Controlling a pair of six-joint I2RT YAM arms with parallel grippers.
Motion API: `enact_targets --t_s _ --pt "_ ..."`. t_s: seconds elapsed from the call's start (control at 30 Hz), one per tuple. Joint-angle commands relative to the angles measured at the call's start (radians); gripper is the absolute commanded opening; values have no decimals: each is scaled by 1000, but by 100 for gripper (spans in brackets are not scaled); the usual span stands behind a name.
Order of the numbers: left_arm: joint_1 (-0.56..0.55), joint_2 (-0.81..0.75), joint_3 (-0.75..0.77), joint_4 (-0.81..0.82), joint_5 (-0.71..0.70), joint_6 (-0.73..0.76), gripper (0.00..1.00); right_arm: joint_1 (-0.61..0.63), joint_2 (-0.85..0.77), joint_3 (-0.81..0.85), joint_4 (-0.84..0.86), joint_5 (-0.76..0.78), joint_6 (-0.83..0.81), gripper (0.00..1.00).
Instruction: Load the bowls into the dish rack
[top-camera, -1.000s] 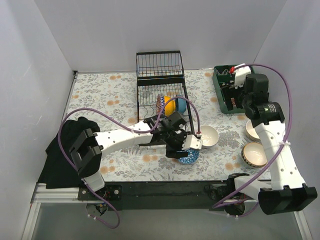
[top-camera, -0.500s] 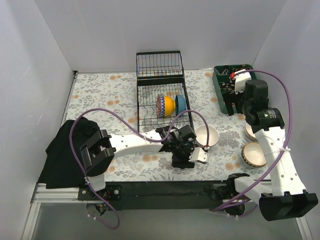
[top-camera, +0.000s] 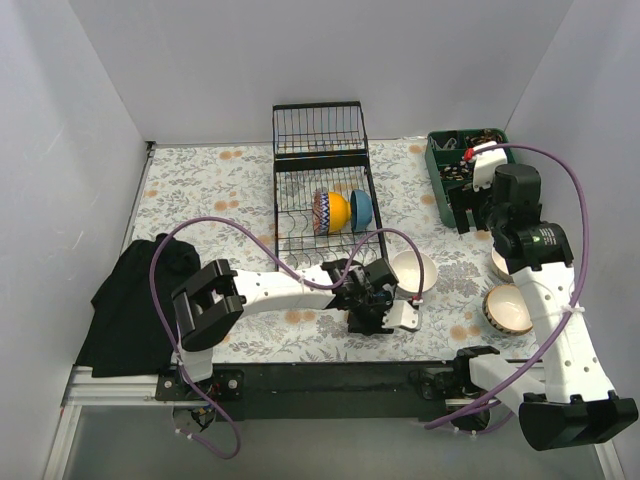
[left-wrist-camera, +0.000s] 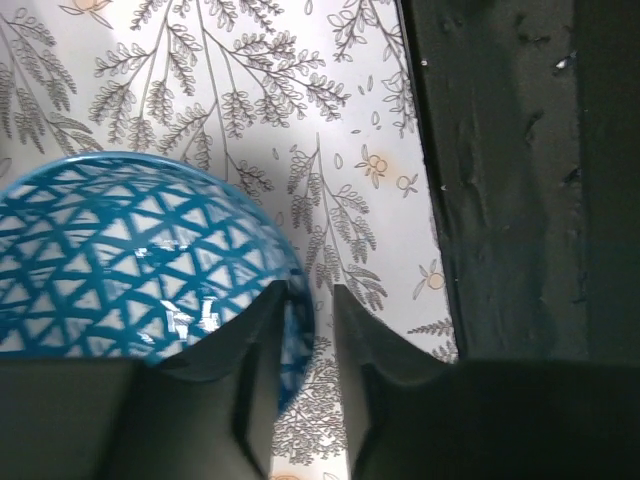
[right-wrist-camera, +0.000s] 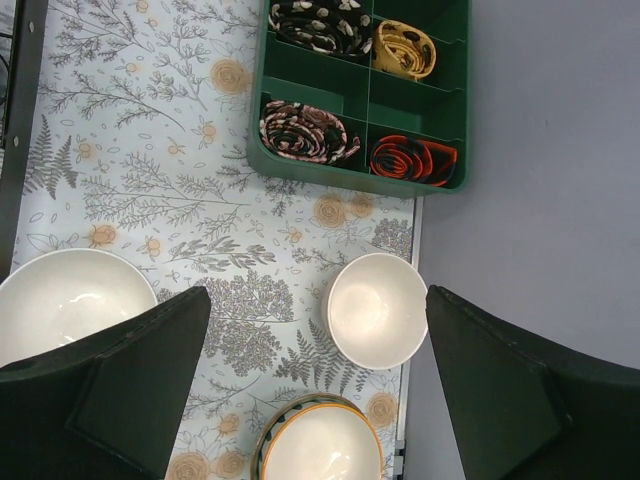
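A blue lattice-patterned bowl (left-wrist-camera: 130, 250) sits on the flowered cloth near the table's front edge. My left gripper (left-wrist-camera: 307, 297) straddles its right rim, one finger inside and one outside, closed to a narrow gap. In the top view the left gripper (top-camera: 374, 312) hides this bowl. The black wire dish rack (top-camera: 290, 215) holds a yellow-orange patterned bowl (top-camera: 332, 212) and a blue bowl (top-camera: 361, 208) on edge. My right gripper (right-wrist-camera: 317, 292) is open and empty, high above a small white bowl (right-wrist-camera: 377, 310), an orange-rimmed bowl (right-wrist-camera: 320, 448) and a larger white bowl (right-wrist-camera: 65, 300).
A green compartment tray (top-camera: 440, 195) with rolled items stands at the back right. A black cloth (top-camera: 125, 300) lies at the front left. The white bowl (top-camera: 415, 272) is right of the left gripper. The tan bowl (top-camera: 508, 308) is near the right edge.
My left gripper moved forward and down over the blue bowl, which now is hidden in the top view. The right arm shifted slightly toward the front.
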Motion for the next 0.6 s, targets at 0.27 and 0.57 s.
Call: enact_targets --t_s 0.27,0.57 --pt "-11 -97 24 -54 -22 6 0 -4 -11 25 -11 18 20 97" --pt "88 -213 290 -354 67 -18 0 -2 41 57 -51 -3 19 96"
